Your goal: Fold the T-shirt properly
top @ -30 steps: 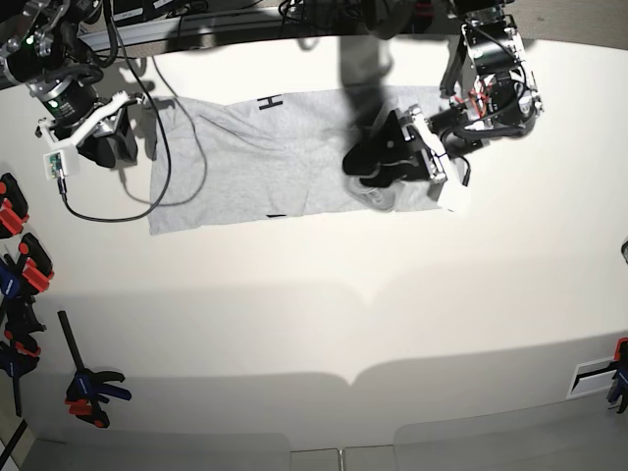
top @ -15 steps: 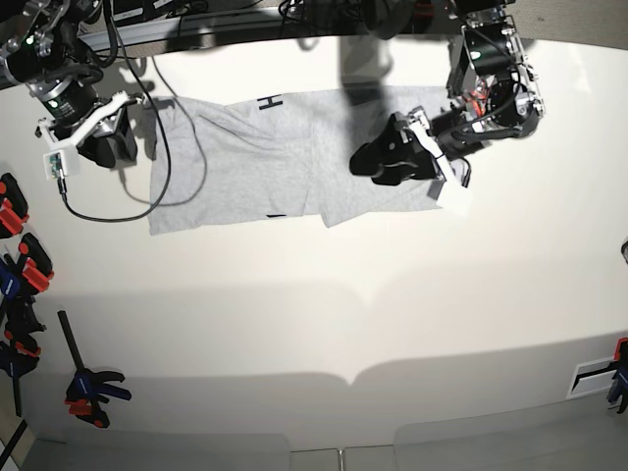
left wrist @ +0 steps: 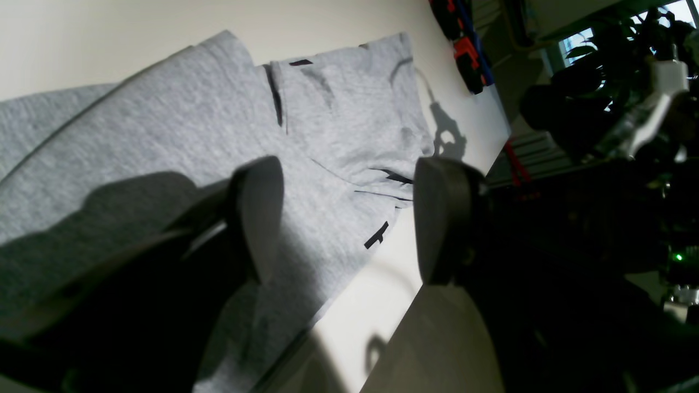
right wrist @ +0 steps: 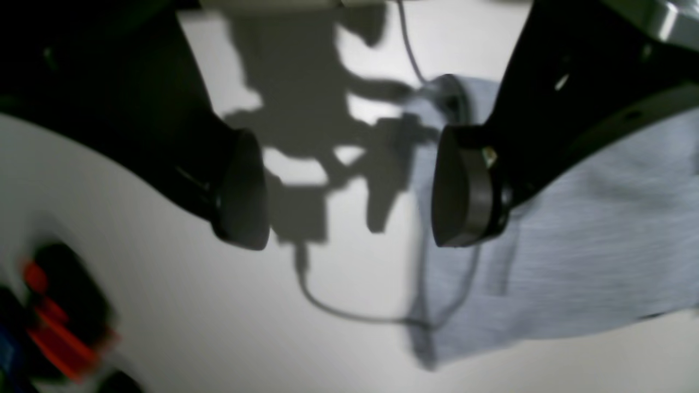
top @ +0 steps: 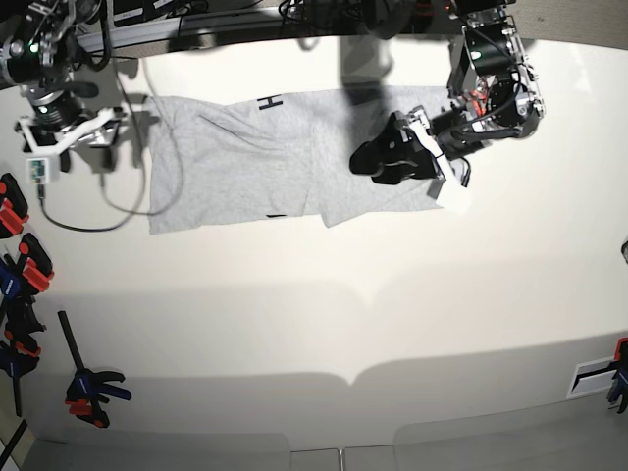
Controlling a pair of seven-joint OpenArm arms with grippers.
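Since earlier, right hand has let go and drawn off slightly to the side, jaws open, empty; left hand open over T-shirt, lying part-folded along far edge, final folds remaining.

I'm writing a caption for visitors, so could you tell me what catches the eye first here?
The grey T-shirt lies partly folded along the far side of the white table. The left gripper hovers open over one end, and the right gripper stands open just off the other.
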